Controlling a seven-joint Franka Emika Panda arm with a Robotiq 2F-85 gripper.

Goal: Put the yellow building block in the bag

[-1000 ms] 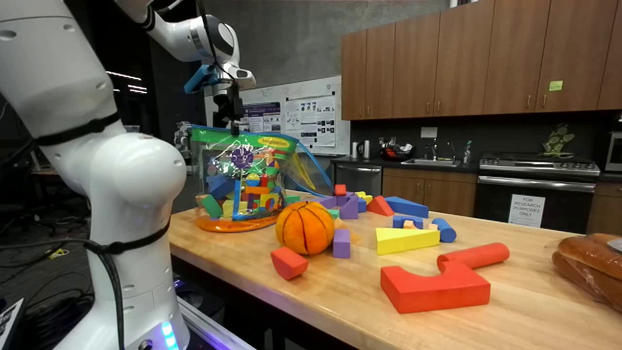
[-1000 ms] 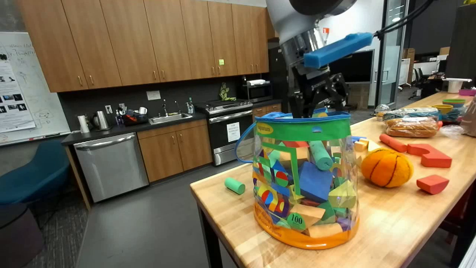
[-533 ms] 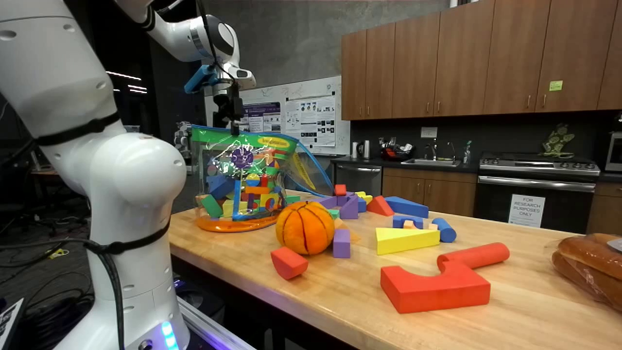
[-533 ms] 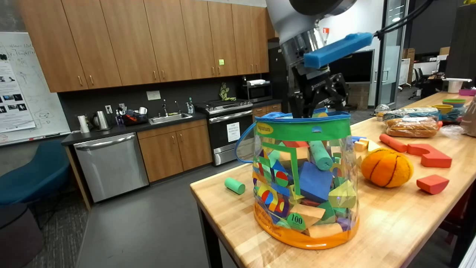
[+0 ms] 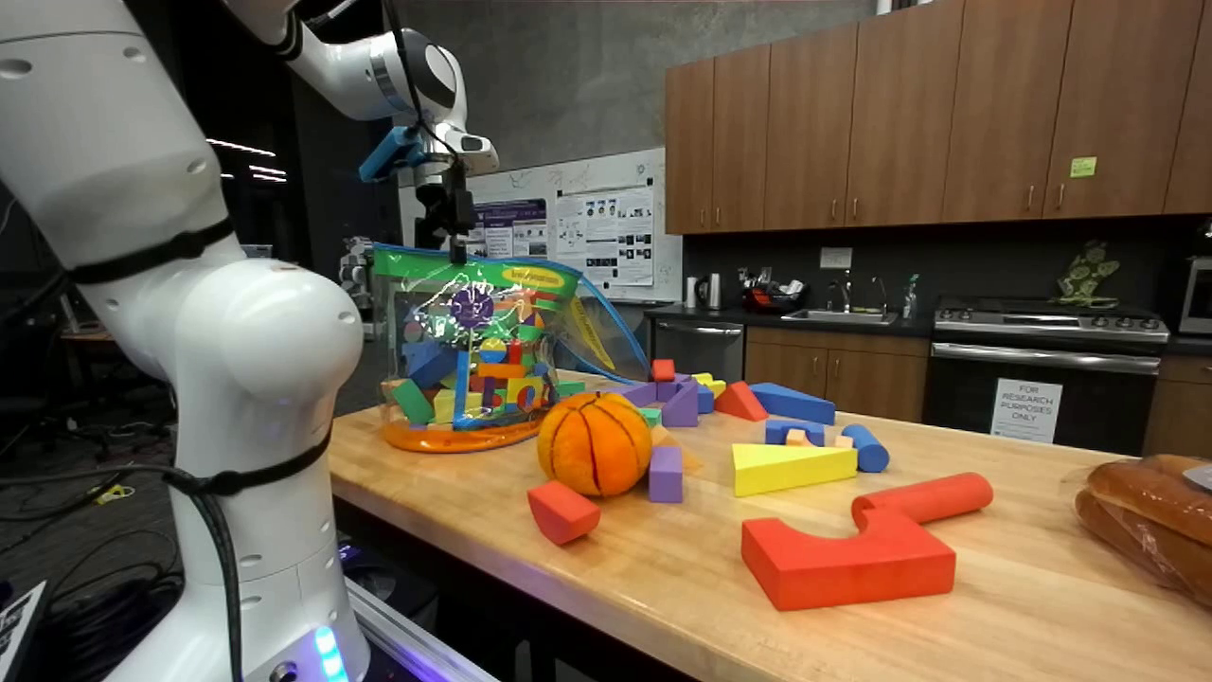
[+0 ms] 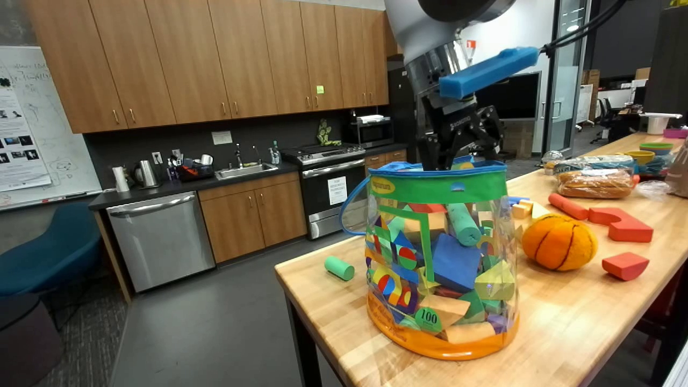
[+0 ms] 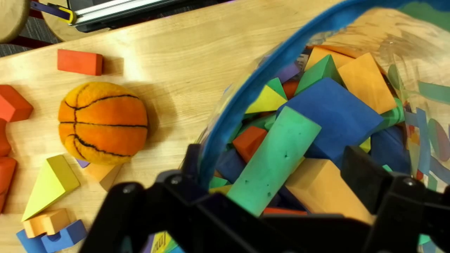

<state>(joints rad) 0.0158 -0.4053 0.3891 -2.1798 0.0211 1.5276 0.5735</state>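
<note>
The see-through bag (image 5: 478, 440) with green edging (image 6: 446, 188) stands on the table, open at the top, full of mixed blocks; its blue rim shows in the wrist view (image 7: 246, 84). My gripper (image 6: 457, 153) is over its mouth, open with nothing between the fingers (image 7: 277, 163). One fingertip touches or overlaps the blue rim; the other is over the blocks. A yellow wedge block (image 5: 793, 469) lies on the table beyond the orange ball; it also shows in the wrist view (image 7: 51, 186). A smaller stepped yellow piece (image 5: 710, 382) is in the pile. I cannot tell which is the task's block.
The orange ball (image 5: 595, 445) sits close beside the bag. A purple block (image 5: 666, 474), a red half-round (image 5: 563, 511) and a large red block (image 5: 847, 559) lie nearby. A green cylinder (image 6: 339, 267) lies near the table corner. Bread (image 5: 1150, 521) is farther along.
</note>
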